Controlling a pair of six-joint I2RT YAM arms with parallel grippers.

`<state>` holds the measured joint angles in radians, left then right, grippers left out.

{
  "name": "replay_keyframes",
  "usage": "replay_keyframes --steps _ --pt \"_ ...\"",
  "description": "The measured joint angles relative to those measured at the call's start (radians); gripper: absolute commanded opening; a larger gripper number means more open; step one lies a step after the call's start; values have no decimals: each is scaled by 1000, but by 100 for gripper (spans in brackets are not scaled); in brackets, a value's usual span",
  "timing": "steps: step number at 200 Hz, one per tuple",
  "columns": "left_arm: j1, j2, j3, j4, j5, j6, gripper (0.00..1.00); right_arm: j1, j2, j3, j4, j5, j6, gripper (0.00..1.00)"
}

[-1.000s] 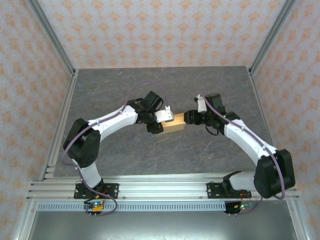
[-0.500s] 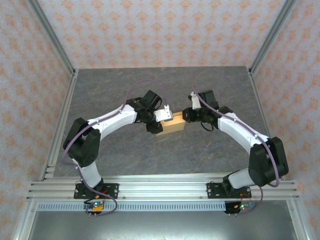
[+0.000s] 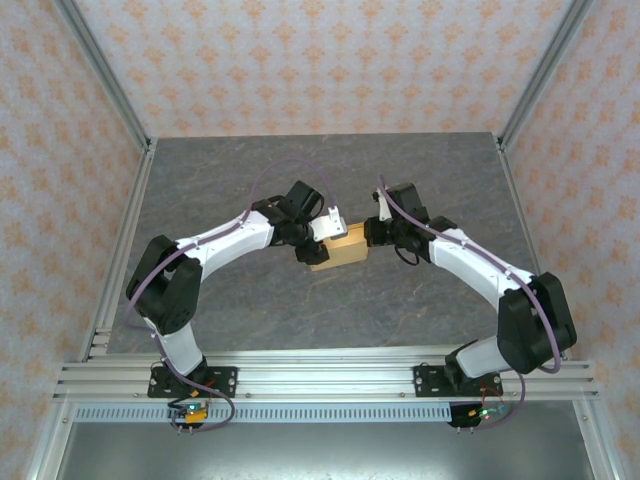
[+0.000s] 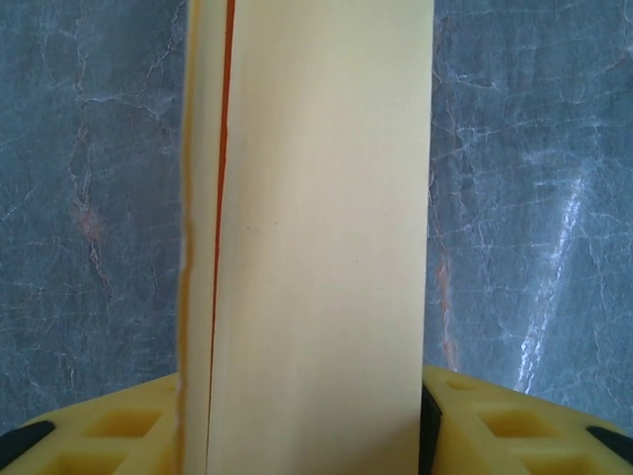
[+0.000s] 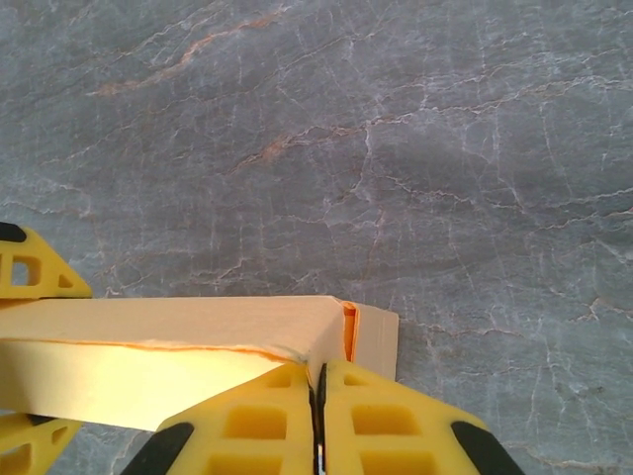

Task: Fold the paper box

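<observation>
Tan paper box [image 3: 340, 250], left jaws clamping it, right jaws closed tight at its corner.

Left pincer [image 4: 307, 430] in grip, right pincer [image 5: 318, 401] closed.

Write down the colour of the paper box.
The paper box is pale tan with a thin orange edge line, clearest in the left wrist view.
</observation>
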<state>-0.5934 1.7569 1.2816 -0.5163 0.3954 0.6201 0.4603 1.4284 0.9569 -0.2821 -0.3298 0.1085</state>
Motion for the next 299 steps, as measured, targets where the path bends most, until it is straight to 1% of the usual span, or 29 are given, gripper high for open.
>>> replay_keyframes --steps 22,35,59,80,100,136,162,181,209,236,274,286,299 --pt "0 -24 -14 22 0 -46 57 0 -13 -34 43 23 11 5" --pt "0 -64 -41 50 1 -86 59 0 -27 -54 62 35 20 4" --pt "0 -177 -124 142 10 -179 68 11 -58 -103 101 60 45 3" --pt "0 -287 -207 240 6 -265 70 40 -81 -135 122 97 66 2" --pt "0 -377 -283 322 -24 -338 70 84 -93 -146 133 149 87 1" --pt "0 -488 -431 445 -123 -459 68 151 -105 -153 131 274 150 0" --pt "0 -545 -528 521 -171 -603 64 181 -104 -154 120 362 212 0" --pt "0 -579 -583 585 -192 -694 64 200 -101 -154 111 418 248 0" --pt "0 -578 -592 595 -222 -716 62 220 -84 -151 109 477 278 0" --pt "0 -547 -563 587 -220 -682 62 222 -62 -126 88 506 285 0" --pt "5 -454 -480 572 -181 -647 58 222 -58 -109 53 519 283 0" --pt "5 -415 -457 572 -163 -642 54 222 -56 -104 46 522 283 0" --pt "7 -369 -437 571 -151 -635 44 222 -56 -104 41 525 284 0"
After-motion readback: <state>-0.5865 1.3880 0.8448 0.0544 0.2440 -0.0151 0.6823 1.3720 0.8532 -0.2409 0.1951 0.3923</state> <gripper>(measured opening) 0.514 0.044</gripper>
